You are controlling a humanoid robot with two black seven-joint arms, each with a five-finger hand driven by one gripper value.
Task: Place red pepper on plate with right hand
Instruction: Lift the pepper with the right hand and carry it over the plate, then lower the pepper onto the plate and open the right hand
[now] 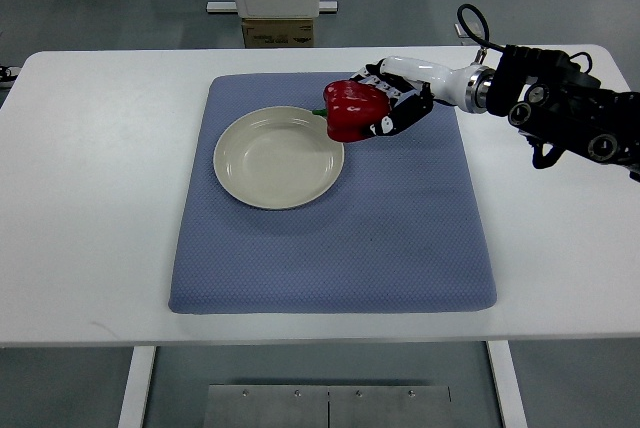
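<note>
My right hand (400, 103) has its fingers wrapped round the red pepper (354, 109) at the plate (262, 173) rim; I should carry it over the centre, lower, then release.

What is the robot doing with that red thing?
The robot's right hand is holding a red pepper, with its arm coming in from the right side. The pepper is at the upper right edge of a cream plate, which has nothing else on it. The plate sits on a blue mat on a white table. The pepper is not let go yet. The left hand is not in the picture.
</note>
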